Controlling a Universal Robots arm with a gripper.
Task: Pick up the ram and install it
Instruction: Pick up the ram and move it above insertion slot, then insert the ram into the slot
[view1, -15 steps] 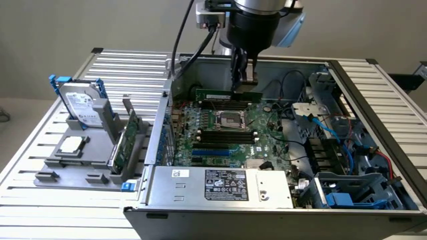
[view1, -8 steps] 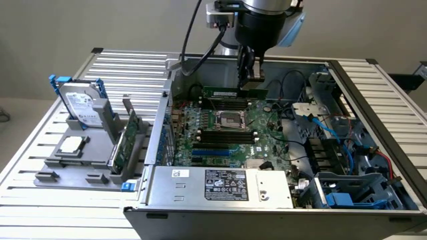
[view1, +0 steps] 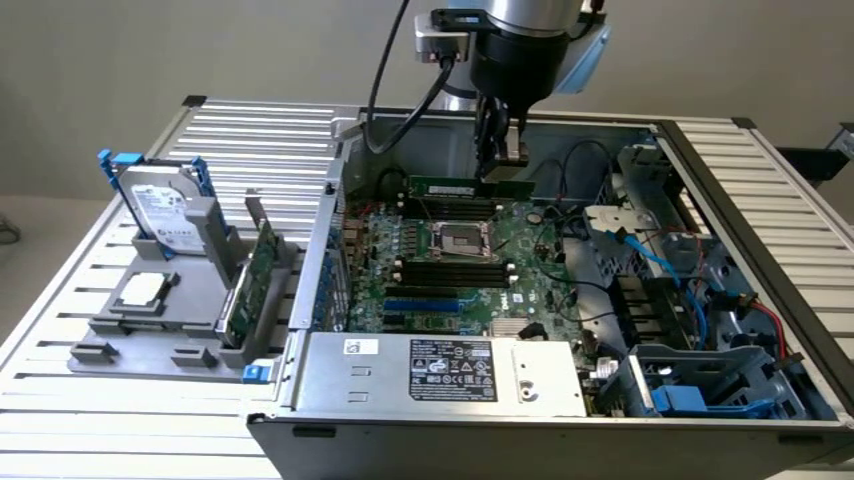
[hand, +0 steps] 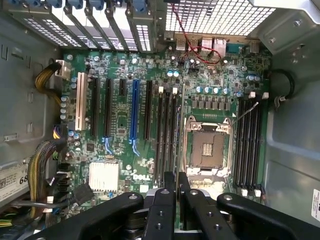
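The ram (view1: 461, 187) is a narrow green stick hanging level from my gripper (view1: 505, 165), which is shut on its upper edge. It hangs high over the near bank of black memory slots (view1: 454, 208), in front of the CPU socket (view1: 465, 240); it touches no slot. In the wrist view the ram (hand: 178, 135) shows edge-on as a thin line running out from between the closed black fingers (hand: 162, 210) of the gripper (hand: 176, 192). It lies along the slots (hand: 166, 135) beside the socket (hand: 207, 147).
The open PC case has metal walls (view1: 340, 200) around the motherboard. Cables and a blue drive cage (view1: 694, 400) are at the exterior view's right and the power supply (view1: 441, 370) is in front. On the exterior view's left a grey fixture holds a hard drive (view1: 167, 215) and a green expansion card (view1: 254, 275).
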